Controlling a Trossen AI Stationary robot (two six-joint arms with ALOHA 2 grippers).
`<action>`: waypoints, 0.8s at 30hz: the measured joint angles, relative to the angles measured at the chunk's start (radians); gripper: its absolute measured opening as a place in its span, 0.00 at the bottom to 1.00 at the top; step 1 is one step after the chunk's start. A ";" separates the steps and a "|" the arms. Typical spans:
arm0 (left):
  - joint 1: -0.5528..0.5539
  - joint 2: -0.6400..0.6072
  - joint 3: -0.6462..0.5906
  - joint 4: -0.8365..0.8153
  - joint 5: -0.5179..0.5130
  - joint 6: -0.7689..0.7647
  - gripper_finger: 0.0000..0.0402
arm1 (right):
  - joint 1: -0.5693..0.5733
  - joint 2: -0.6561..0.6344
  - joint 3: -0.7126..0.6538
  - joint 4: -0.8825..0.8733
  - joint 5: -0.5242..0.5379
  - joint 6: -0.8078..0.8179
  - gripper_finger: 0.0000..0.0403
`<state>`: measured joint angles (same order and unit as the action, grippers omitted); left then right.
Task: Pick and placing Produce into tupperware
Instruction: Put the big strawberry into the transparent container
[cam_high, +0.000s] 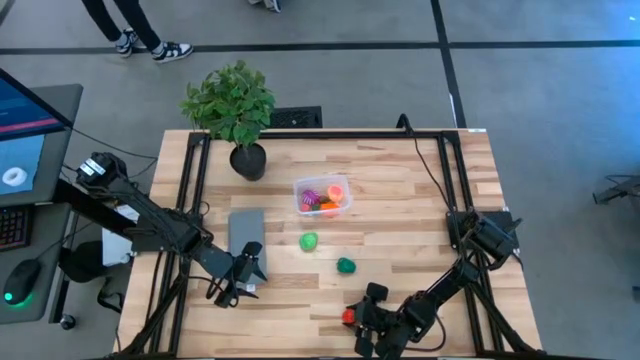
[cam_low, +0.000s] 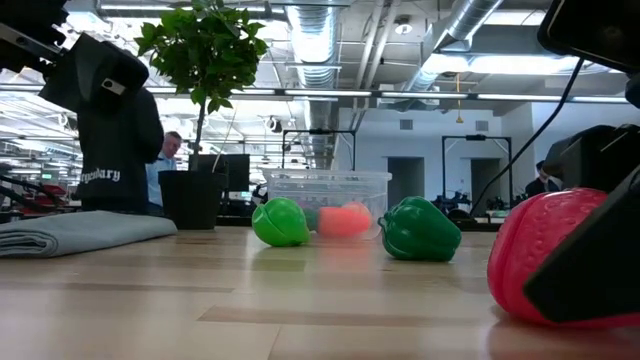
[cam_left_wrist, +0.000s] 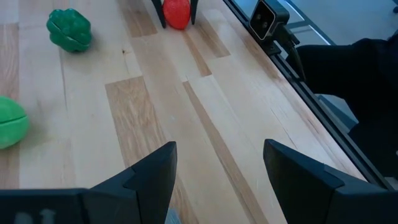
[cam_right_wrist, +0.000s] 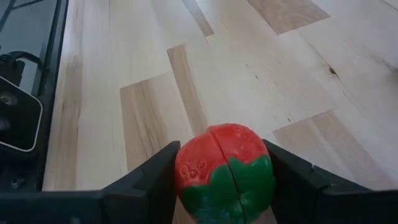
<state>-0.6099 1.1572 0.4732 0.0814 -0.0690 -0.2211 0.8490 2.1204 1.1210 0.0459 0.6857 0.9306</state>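
So the red toy strawberry (cam_right_wrist: 225, 171) sits on the table (cam_high: 400, 190) near the front edge, right between the right pincer (cam_high: 360, 318) fingers. Both fingers sit against its sides, so it looks gripped, with the berry resting on the wood.

A bit further in there's a dark green toy pepper (cam_high: 345, 265) and a lighter green round fruit (cam_high: 309, 241), lying loose and apart from each other on the table. Behind them is the clear tupperware (cam_high: 322, 194), already with a few pieces inside: purple, orange and pink ones as far as I can make out from above.

The left pincer (cam_high: 243, 275) hangs over the left part of the table with its fingers spread and nothing between them, just beside a folded grey cloth (cam_high: 245, 228). A potted plant (cam_high: 233, 110) stands at the back. People show in the room beyond.
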 joint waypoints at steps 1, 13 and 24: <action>0.000 0.000 0.000 0.000 0.000 0.000 0.57 | 0.000 0.000 0.000 0.000 0.000 0.000 0.56; 0.000 0.000 0.000 0.000 -0.001 0.000 0.57 | 0.000 -0.017 -0.002 -0.008 -0.020 -0.011 0.55; 0.000 0.000 0.000 0.000 -0.004 0.004 0.57 | 0.002 -0.030 -0.002 -0.011 -0.022 -0.020 0.55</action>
<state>-0.6098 1.1572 0.4732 0.0814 -0.0731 -0.2174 0.8509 2.0907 1.1191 0.0353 0.6637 0.9108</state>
